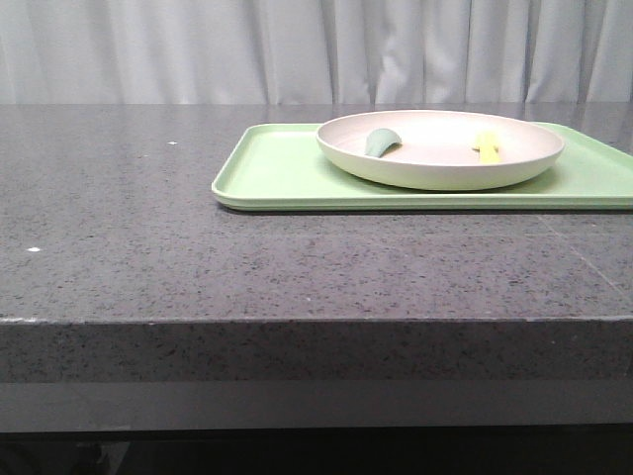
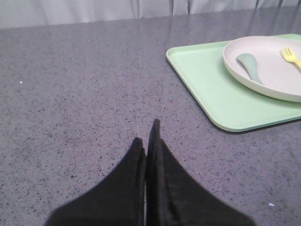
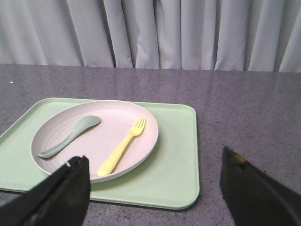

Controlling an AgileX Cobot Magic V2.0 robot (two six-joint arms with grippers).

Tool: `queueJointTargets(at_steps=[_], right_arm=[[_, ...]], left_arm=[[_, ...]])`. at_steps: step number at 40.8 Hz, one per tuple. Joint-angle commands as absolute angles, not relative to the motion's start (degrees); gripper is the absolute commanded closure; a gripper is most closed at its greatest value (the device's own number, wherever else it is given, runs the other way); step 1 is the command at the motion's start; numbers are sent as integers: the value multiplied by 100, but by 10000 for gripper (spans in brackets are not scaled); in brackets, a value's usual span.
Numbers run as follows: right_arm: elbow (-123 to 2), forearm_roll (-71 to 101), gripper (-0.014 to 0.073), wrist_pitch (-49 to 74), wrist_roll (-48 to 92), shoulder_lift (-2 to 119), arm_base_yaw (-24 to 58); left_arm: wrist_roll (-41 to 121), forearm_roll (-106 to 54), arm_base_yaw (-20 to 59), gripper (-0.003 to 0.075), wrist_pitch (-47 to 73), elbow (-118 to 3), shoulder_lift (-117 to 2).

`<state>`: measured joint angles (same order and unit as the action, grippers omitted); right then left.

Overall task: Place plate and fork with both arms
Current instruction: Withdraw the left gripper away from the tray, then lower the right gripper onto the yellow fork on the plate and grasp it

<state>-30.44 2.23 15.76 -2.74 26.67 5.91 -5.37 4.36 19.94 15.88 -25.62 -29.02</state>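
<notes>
Here fork (image 3: pixel 121 149), spoon (image 3: pixel 69 135) in plate (image 3: pixel 146 141) on tray (image 3: pixel 178 174); left tool (image 2: pixel 146 134) together, right tool (image 3: pixel 155 188) apart.

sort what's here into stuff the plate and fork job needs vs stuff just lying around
Needed:
plate, on the tray
fork, lying in the plate
left gripper, shut
right gripper, open

Lying around:
grey-green spoon, in the plate
green tray

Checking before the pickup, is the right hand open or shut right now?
Open. In the right wrist view the right hand has its two fingers far apart, nothing between them.
</notes>
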Motion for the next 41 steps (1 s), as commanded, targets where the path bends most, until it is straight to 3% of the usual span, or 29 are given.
queueJointTargets(at_steps=[1, 13, 25, 35, 41], right_arm=[[-3209, 165, 3, 1160, -255, 2729, 574], [-3253, 236, 6, 969, -269, 2847, 574], [-4692, 614, 199, 1916, -269, 4712, 580], [-6113, 697, 189, 2821, -269, 6515, 744], [-6656, 708, 62, 2963, -269, 7372, 1179]], left_arm=[[-555, 379, 1978, 738, 1076, -2568, -2282], [-555, 379, 1978, 738, 1122, -2556, -1207], [-555, 379, 1978, 738, 1122, -2556, -1212], [-555, 379, 1978, 738, 1122, -2556, -1212], [-555, 379, 1978, 738, 1122, -2556, -1212]])
